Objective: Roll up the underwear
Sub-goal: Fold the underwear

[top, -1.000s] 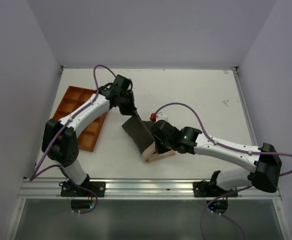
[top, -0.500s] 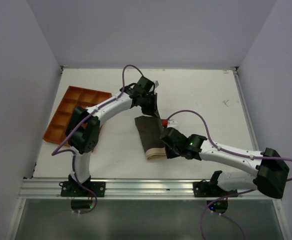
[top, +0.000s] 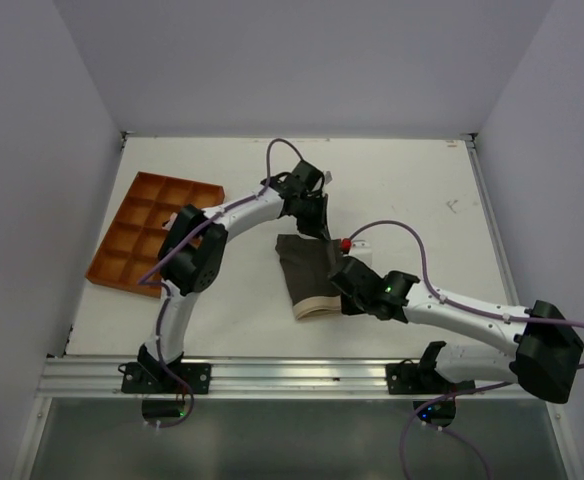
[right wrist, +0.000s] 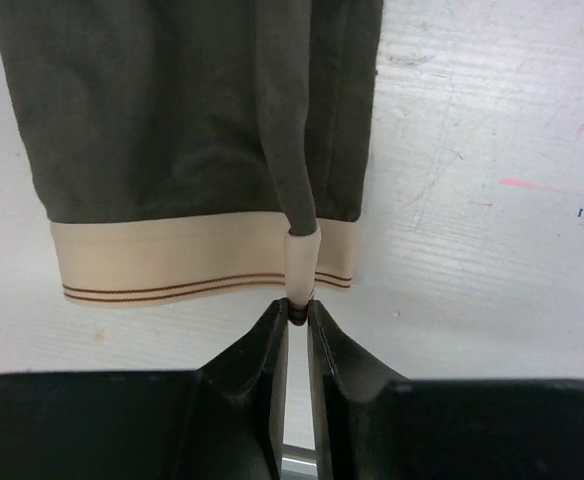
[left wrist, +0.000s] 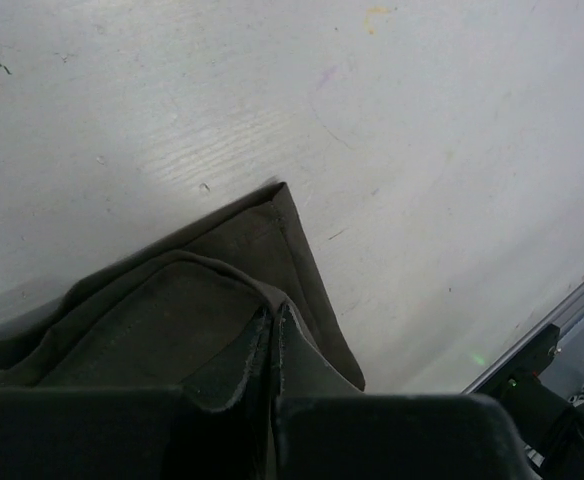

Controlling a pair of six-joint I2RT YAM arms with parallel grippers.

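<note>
**Status: underwear [top: 307,270] being folded in half, pinched at both ends, no roll begun**

I had the underwear lying on the table [top: 412,190] to the right of the orange tray [top: 152,235], well apart from it. Its tan waistband [right wrist: 192,255] was at the end nearer the arm bases.

The left gripper [left wrist: 274,400] was pressed together on a bunched fold of the dark cloth, at the hem end of the garment that sat level with the tray. The right gripper [right wrist: 299,312] had a thin raised ridge of the waistband nipped between its tips, on the side turned away from the tray. A sliver of light showed lower down between its fingers.

I judged this to be the folding step, since the cloth was being folded in half and its held edge had been carried over to the right side. The next move called for letting one end settle, then catching a whole edge and turning it over evenly, so the roll would not skew.

From above, both wrists covered their pinch points. The left wrist view gave me only a hem corner and folds. The right wrist view cut off the far hem. I could not count the layers, nor identify a small red thing [top: 347,243] beside the right wrist.
</note>
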